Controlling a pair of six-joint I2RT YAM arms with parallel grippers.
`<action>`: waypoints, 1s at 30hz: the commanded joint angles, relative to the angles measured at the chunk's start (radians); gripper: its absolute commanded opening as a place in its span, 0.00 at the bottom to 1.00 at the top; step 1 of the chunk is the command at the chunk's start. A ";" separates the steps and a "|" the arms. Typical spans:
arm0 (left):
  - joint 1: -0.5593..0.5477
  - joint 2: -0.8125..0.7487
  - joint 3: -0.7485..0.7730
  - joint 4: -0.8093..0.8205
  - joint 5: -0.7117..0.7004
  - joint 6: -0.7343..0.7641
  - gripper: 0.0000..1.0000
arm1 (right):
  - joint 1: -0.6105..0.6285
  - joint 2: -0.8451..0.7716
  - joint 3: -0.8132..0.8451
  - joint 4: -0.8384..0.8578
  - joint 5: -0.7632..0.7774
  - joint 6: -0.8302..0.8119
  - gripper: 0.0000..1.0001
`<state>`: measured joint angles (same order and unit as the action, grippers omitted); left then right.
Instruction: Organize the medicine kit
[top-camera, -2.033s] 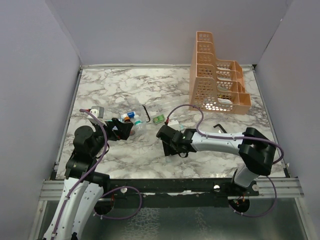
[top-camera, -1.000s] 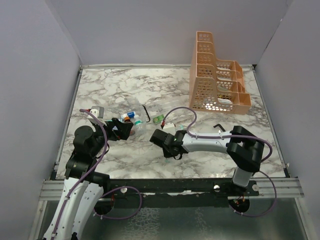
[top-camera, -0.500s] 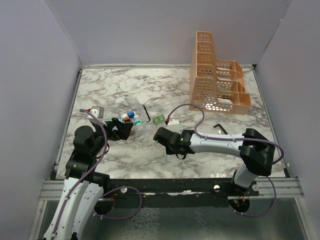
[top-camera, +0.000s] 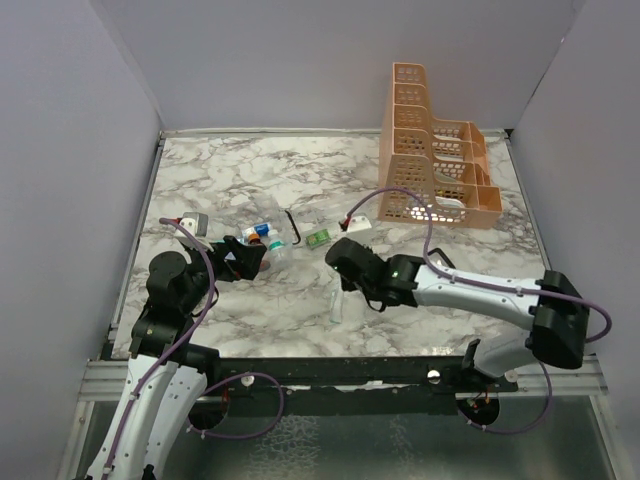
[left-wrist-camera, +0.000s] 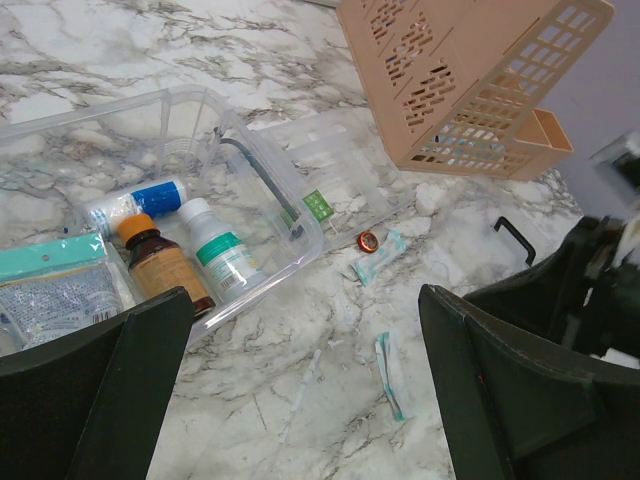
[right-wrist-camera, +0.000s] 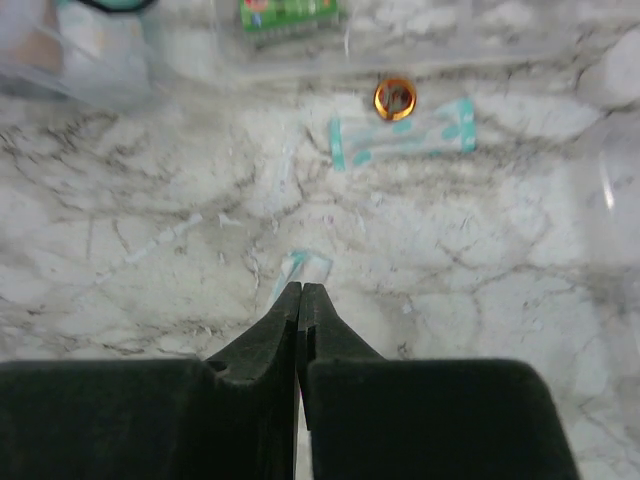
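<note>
Medicine kit (left-wrist-camera: 180, 100) open on the marble table (top-camera: 220, 180), front-left area.
Orange rack (top-camera: 430, 170) stands far right. Kit box and flat-lying lid align left-to-right, lid pointing rackward. Left gripper (top-camera: 240, 258) is spread wide beside the kit. Right gripper (right-wrist-camera: 300, 290) jaws are pressed together above a teal packet (right-wrist-camera: 305, 268).

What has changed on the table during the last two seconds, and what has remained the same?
The right gripper shut its jaws at the end of a thin teal-and-white packet; the packet lies on the table below them. Its arm stretched out, wrist moving away from the bases, elbow swinging right. The left gripper, open, the medicine kit and the orange rack stayed put.
</note>
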<state>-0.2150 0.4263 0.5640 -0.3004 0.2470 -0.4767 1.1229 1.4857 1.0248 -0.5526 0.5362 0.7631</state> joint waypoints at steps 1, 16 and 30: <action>0.007 0.006 0.007 0.026 0.010 0.003 0.99 | -0.095 -0.113 0.001 0.182 0.069 -0.256 0.01; 0.008 0.017 0.008 0.023 0.006 0.004 0.99 | -0.176 0.022 0.008 0.030 -0.245 -0.059 0.42; 0.008 0.019 0.009 0.022 0.006 0.005 0.99 | -0.063 0.227 -0.006 0.007 -0.295 0.085 0.39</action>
<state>-0.2111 0.4480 0.5644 -0.3004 0.2470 -0.4763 1.0508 1.6798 1.0031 -0.5266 0.2630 0.8028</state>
